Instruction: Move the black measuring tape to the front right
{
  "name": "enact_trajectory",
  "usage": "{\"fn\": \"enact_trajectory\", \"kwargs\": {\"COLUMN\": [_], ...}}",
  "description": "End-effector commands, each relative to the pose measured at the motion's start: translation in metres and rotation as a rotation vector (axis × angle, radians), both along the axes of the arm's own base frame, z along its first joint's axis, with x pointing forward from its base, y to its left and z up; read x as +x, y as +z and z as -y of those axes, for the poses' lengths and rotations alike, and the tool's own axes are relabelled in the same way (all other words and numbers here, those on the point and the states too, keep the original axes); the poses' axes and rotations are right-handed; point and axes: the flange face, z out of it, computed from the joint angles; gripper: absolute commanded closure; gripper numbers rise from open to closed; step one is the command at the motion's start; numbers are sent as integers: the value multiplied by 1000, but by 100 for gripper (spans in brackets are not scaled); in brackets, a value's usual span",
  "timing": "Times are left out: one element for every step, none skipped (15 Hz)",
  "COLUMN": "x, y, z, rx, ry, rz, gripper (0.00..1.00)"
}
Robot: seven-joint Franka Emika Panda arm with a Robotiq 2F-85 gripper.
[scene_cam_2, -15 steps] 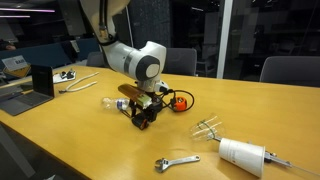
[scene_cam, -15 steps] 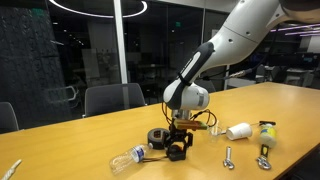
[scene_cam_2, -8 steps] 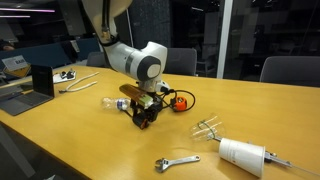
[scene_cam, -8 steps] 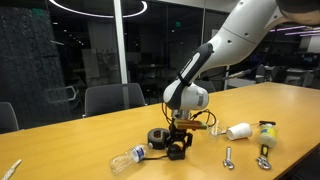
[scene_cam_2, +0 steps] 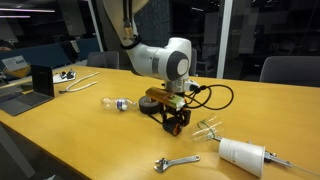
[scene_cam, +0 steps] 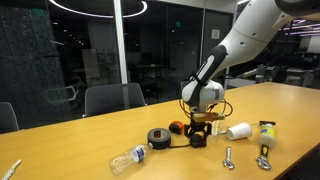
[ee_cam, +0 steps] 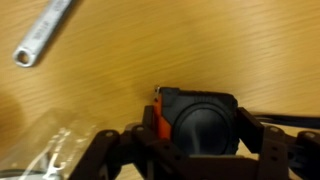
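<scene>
My gripper [scene_cam: 198, 138] [scene_cam_2: 175, 121] is low over the table [scene_cam: 90, 145] and shut on the black measuring tape [ee_cam: 205, 125]. The tape is a solid black rounded case with an orange edge on one side. In the wrist view it sits squarely between the two dark fingers [ee_cam: 268, 140], and my gripper [ee_cam: 205, 142] fills the bottom of that view. In both exterior views the tape can be seen at the fingers. I cannot tell whether it rests on the wood or hangs just above it.
A black ring-shaped roll [scene_cam: 157, 137] and a small orange-and-black object [scene_cam: 178, 127] lie just beside the gripper. A clear bottle [scene_cam: 127, 158], a white cup [scene_cam: 238, 131], a yellow item [scene_cam: 266, 130] and a wrench [scene_cam: 229, 156] [ee_cam: 45, 30] lie around.
The gripper has moved sideways with the black measuring tape in it, away from the black roll and the clear bottle and towards the white cup. The other things have not moved.
</scene>
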Motion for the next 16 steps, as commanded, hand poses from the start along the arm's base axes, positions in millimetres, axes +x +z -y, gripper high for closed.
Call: {"fn": "enact_trajectory", "kwargs": {"x": [-11, -14, -17, -21, -25, -30, -33, -37, -40, -42, -45, -47, -50, -54, -60, -65], "y": [24, 29, 35, 41, 47, 54, 62, 70, 80, 90, 102, 112, 124, 135, 146, 155], "z": [58, 73, 90, 104, 120, 131, 143, 153, 162, 171, 180, 187, 197, 206, 217, 227], "rx": [-101, -127, -159, -189, -215, -238, -260, -279, -301, -323, -348, -371, -396, -419, -448, -468], "ry": [-84, -102, -125, -143, -168, -189, -212, -231, -246, -260, -273, -289, -308, -332, -364, -398], "rz": [26, 29, 35, 38, 42, 48, 54, 62, 71, 80, 92, 104, 117, 130, 148, 161], "gripper": [45, 45, 45, 45, 45, 45, 45, 45, 45, 45, 45, 45, 45, 45, 45, 45]}}
